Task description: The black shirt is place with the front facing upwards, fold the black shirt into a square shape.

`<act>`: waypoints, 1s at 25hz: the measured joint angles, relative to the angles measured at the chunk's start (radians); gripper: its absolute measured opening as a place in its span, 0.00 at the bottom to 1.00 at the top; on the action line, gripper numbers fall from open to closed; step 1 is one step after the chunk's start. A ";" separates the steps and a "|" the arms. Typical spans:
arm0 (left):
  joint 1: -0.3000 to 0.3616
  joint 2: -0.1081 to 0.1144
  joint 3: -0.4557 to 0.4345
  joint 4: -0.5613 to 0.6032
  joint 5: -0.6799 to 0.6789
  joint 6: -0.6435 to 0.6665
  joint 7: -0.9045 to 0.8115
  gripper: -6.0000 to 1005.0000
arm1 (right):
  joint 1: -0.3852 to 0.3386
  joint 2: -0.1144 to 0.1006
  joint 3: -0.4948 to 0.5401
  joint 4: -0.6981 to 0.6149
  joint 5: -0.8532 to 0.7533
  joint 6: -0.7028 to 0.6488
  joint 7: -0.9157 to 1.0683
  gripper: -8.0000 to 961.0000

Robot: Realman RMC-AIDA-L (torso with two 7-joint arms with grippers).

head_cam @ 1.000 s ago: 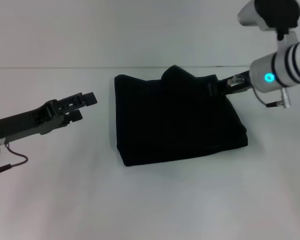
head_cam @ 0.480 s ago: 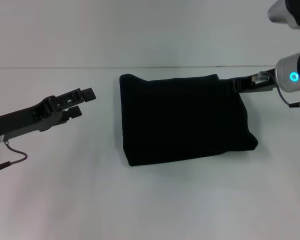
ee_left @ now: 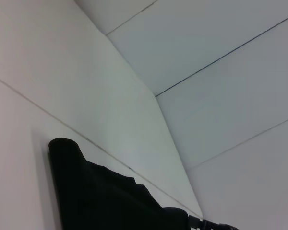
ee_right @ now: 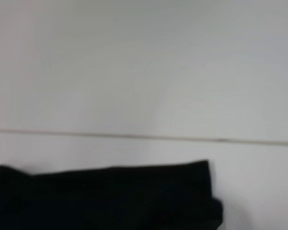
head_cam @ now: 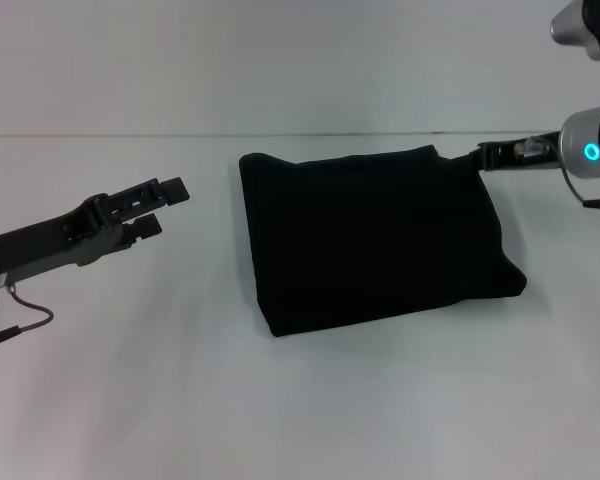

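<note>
Left gripper (head_cam: 160, 207): near left, over bare white table (head_cam: 310, 400), well apart from cloth; fingers pointing right toward it, wide open, nothing between them. Arm reaching in from left edge, cable hanging below.

Black shirt (head_cam: 375, 235): mid-table, folded into a compact, roughly square bundle lying flat; near edge slanting, lower at left corner, right near corner bulging outward. Lettering and neck label hidden by folds. Far edge straight, close to the seam line where table meets backdrop.

Right gripper (head_cam: 483, 157): far right, tip just at the far right corner of the bundle, touching it. Fingers nearly closed, pinching the cloth; dark against dark fabric.
</note>
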 joint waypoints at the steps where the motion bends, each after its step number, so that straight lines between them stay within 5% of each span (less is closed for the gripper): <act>1: 0.002 0.000 -0.001 0.000 -0.004 0.000 0.000 0.94 | 0.000 -0.001 0.000 0.001 -0.002 0.013 0.000 0.11; 5: 0.004 0.000 -0.002 -0.009 -0.012 0.006 0.000 0.94 | -0.007 -0.010 0.021 -0.012 -0.016 0.015 0.019 0.29; 10: 0.007 0.001 -0.008 -0.009 -0.014 0.011 0.000 0.94 | -0.032 -0.054 0.113 -0.056 0.026 -0.246 0.017 0.48; 16: 0.008 0.004 -0.020 -0.011 -0.014 0.012 0.000 0.94 | -0.070 -0.062 0.148 -0.093 0.043 -0.455 0.005 0.47; 25: -0.001 0.004 -0.020 -0.012 -0.014 0.009 0.003 0.94 | -0.073 -0.050 0.145 -0.065 0.043 -0.422 0.008 0.47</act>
